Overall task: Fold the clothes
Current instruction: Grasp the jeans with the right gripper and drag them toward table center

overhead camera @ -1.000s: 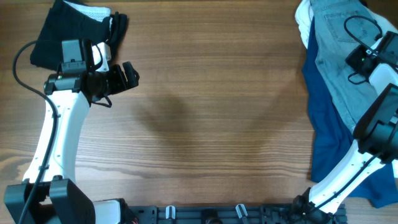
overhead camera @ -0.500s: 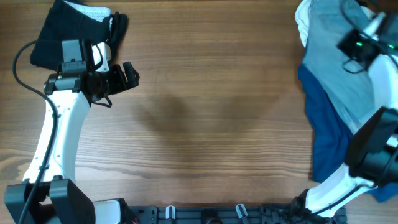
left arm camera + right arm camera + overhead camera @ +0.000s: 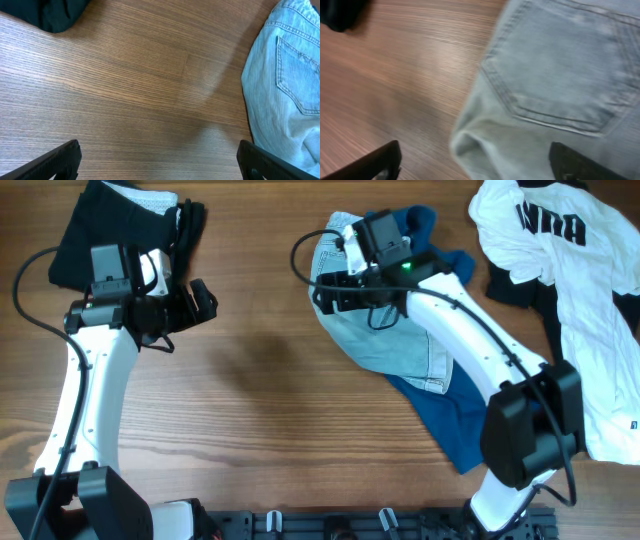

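A pair of light-blue denim jeans point(image 3: 395, 345) lies crumpled at the table's middle, on top of a dark blue garment point(image 3: 450, 420). My right gripper point(image 3: 327, 292) hovers over the jeans' left edge. In the right wrist view it point(image 3: 480, 169) is open, its fingers wide apart above a back pocket point(image 3: 560, 75) and a raised fold of denim. My left gripper point(image 3: 205, 302) is open over bare wood, left of the jeans point(image 3: 287, 85). A white T-shirt point(image 3: 580, 300) with black lettering is spread at the far right.
A heap of black clothing point(image 3: 100, 230) with a white piece sits at the back left corner, behind my left arm; its edge point(image 3: 55, 12) shows in the left wrist view. Another black garment point(image 3: 510, 285) pokes out from under the T-shirt.
My right arm swung from the far right to the middle, bringing the jeans and blue garment along, and its gripper opened. The white T-shirt is now uncovered. The left arm barely moved.
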### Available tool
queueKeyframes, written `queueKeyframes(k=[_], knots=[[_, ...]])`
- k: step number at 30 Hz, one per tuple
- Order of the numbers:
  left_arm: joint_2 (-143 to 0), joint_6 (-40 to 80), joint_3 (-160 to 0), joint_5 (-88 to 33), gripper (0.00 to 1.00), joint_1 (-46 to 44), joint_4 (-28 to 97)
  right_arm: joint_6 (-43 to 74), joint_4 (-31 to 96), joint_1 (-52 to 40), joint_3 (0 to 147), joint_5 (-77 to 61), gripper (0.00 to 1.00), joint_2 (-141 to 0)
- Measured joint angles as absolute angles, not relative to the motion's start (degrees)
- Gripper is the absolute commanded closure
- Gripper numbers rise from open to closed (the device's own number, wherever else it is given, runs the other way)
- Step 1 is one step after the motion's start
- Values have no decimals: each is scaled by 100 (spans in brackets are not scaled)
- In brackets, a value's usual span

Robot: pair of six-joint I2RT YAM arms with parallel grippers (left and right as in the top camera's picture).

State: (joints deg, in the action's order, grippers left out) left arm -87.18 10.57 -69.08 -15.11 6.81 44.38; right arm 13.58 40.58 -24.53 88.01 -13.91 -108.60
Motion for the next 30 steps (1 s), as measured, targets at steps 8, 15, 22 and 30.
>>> queueKeyframes(k=[8, 15, 22, 30], knots=[[-8718, 1057, -6908, -1509, 0, 694, 4436, 1081, 4193, -246, 8803, -1417, 7, -10711], [-8718, 1057, -6908, -1509, 0, 694, 4445, 309, 3616, 1044, 8833, -2158, 9, -11434], [-8718, 1057, -6908, -1509, 0, 694, 4440, 62, 2762, 849, 8833, -2941, 47, -12416], [-8718, 1057, -6908, -1511, 0, 694, 4410, 309, 2602, 779, 8833, -3107, 96, -12595]])
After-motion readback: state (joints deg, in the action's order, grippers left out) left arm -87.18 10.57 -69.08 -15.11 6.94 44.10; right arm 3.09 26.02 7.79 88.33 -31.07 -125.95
